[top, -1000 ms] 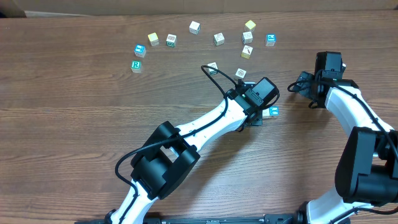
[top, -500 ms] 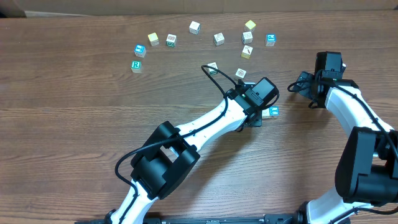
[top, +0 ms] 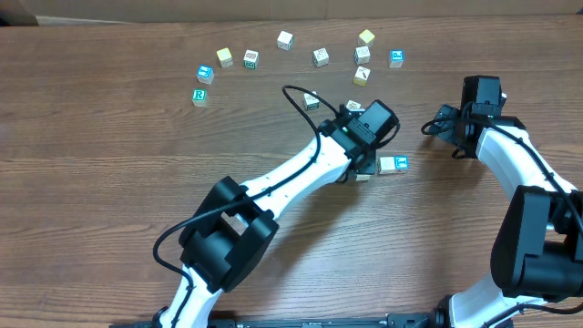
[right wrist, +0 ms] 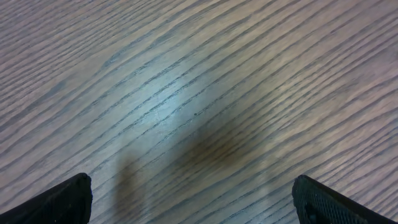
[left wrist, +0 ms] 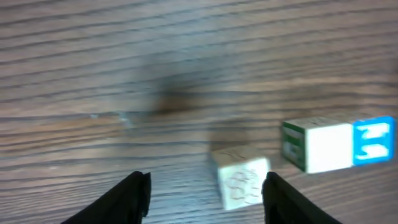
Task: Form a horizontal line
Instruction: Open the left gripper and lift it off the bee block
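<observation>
The horizontal line point(top: 393, 164) is a short row of touching cubes right of centre; in the left wrist view the row point(left wrist: 336, 144) shows a green end face, a cream face and a blue face. My left gripper point(top: 363, 162) hovers just left of it, open point(left wrist: 208, 199). A loose cream cube with grey markings point(left wrist: 241, 177) lies on the table between its fingers, close to the right finger point(left wrist: 283, 199), and is not gripped. My right gripper point(top: 441, 123) waits at the right, open wide point(right wrist: 193, 205) over bare wood.
Several loose cubes form an arc at the back, from the green "R" cube point(top: 199, 96) and a blue one point(top: 205, 73) on the left to a blue one point(top: 396, 57) on the right. Two more cubes point(top: 311, 99) point(top: 353, 107) sit just behind the left gripper.
The left gripper has pulled back up and to the left, away from the row, uncovering the cream cube beside the blue one. The right arm has stayed still.
</observation>
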{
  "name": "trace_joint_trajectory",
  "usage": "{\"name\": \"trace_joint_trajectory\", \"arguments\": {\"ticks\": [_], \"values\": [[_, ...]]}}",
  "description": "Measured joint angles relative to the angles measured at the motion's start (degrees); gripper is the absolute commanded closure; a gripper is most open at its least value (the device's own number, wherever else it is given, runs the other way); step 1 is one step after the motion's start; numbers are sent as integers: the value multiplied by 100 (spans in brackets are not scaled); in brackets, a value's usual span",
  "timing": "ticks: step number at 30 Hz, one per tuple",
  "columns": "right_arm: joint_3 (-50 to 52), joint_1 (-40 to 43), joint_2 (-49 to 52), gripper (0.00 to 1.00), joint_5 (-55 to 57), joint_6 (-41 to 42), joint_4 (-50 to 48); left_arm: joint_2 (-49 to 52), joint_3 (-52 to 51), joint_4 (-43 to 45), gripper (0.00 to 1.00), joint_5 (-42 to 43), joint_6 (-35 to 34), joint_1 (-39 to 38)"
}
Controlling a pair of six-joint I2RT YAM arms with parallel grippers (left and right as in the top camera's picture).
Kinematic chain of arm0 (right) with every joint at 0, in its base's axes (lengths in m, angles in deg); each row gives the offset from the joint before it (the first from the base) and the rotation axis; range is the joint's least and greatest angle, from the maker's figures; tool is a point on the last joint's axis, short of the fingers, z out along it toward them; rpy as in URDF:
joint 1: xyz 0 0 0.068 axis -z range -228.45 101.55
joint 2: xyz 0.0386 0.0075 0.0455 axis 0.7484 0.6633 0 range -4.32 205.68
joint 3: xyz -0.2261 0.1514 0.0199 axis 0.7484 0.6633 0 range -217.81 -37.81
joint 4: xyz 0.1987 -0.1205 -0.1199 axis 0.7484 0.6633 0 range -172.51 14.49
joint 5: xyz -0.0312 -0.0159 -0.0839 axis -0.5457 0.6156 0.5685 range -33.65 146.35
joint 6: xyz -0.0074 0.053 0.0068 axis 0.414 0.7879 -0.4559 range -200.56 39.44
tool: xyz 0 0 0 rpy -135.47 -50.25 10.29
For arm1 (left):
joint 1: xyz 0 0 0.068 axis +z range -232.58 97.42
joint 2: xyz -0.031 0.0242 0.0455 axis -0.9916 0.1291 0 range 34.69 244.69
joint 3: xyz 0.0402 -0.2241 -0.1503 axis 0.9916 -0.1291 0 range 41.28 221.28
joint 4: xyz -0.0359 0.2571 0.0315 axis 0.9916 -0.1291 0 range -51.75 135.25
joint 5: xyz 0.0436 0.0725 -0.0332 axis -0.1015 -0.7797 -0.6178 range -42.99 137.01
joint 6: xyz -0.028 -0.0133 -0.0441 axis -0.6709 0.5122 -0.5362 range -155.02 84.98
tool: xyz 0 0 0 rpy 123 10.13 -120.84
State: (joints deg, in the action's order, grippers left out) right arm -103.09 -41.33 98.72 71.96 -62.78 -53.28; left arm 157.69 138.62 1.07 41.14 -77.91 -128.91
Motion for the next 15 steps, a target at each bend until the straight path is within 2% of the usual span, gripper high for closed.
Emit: {"name": "trace_joint_trajectory", "arguments": {"ticks": [4,9,15], "values": [[0,2,0,0,0,2,2,0,0,-170,56,-52,2,153],[0,0,0,0,0,2,0,0,0,-358,78,-94,20,323],[0,2,0,0,0,-2,2,0,0,-516,78,-127,90,400]]}}
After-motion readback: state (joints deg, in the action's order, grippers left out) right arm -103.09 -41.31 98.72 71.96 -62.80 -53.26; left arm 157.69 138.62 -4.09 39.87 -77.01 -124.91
